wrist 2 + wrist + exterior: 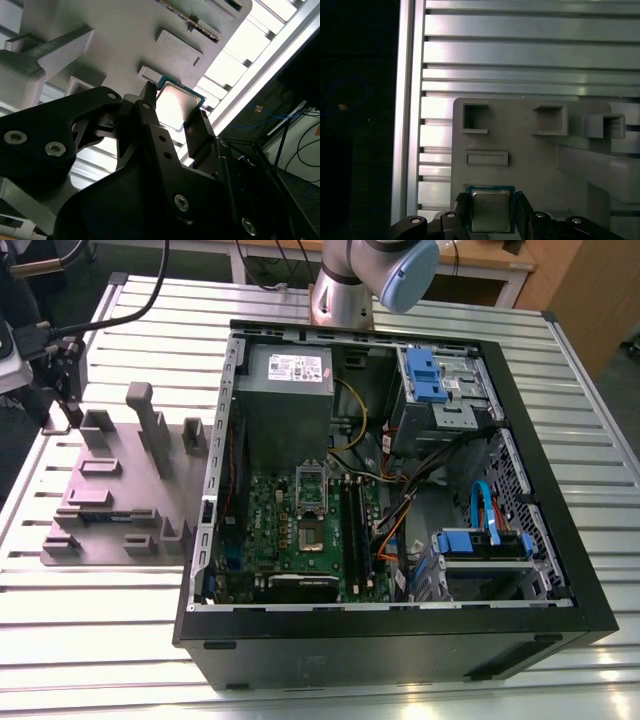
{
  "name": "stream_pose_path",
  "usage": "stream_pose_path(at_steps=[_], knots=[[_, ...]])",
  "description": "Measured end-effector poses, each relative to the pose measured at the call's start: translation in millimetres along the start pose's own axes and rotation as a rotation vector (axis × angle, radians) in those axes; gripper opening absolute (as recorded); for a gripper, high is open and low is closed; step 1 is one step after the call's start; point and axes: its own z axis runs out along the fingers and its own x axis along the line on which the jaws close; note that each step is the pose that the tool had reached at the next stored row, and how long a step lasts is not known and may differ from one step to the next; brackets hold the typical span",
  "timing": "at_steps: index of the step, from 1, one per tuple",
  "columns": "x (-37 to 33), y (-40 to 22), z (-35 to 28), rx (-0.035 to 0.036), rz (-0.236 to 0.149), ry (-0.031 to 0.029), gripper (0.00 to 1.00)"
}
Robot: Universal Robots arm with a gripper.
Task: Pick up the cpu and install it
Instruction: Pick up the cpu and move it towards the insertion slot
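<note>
The cpu [490,212], a small square chip with a silvery top and teal rim, sits between my gripper's [491,197] two black fingers at the edge of a grey fixture plate [530,165]. In the second wrist view the fingers [150,107] press against opposite sides of the cpu [177,105], so the gripper [176,100] is shut on it. In the exterior view the gripper [70,418] hangs over the far left corner of the plate [120,490]. The open computer case [400,640] holds the green motherboard [300,540] with its dark square socket [309,537].
The grey plate carries several raised blocks and posts [150,425]. Inside the case are a grey power supply [285,390], blue drive brackets [425,375] and loose cables [400,520]. All of it rests on a slatted metal table [100,620]. The arm's base [345,295] stands behind the case.
</note>
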Motion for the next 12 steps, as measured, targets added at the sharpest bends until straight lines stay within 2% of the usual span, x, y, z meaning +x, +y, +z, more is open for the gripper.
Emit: stream_pose_path(at_steps=[12], knots=[[0.1, 0.3, -6.5, -0.0001, 0.000, -0.0001, 0.47]])
